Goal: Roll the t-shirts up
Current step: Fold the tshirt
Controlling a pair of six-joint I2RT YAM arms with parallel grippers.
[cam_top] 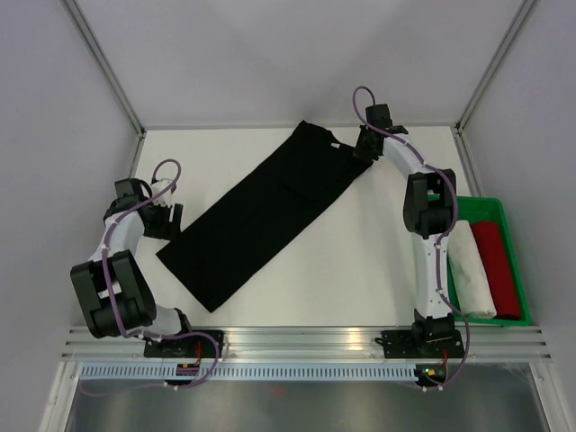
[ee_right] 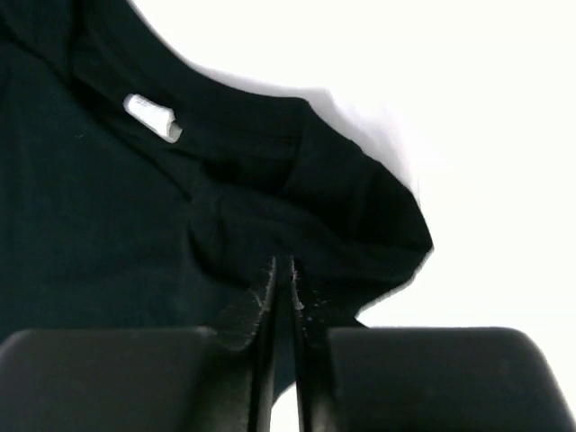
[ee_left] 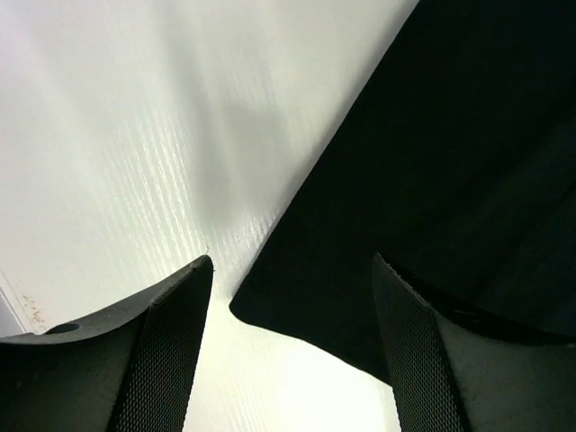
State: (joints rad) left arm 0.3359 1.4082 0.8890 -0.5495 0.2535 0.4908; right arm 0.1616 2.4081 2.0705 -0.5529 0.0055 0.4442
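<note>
A black t-shirt [cam_top: 256,216], folded into a long strip, lies diagonally across the white table with its collar end at the far right. Its small white neck label [ee_right: 151,118] shows in the right wrist view. My left gripper [cam_top: 171,219] is open and low at the strip's near-left corner. In the left wrist view [ee_left: 292,261] that corner of the shirt [ee_left: 432,162] lies between the two spread fingers. My right gripper [cam_top: 363,148] is at the shirt's far right shoulder. Its jaws [ee_right: 282,261] are pressed together on bunched black cloth [ee_right: 135,225].
A green bin [cam_top: 510,220] stands at the right table edge beside the right arm. It holds a white cloth roll [cam_top: 470,270] and a red cloth roll [cam_top: 499,265]. Metal frame posts rise at the table's far corners.
</note>
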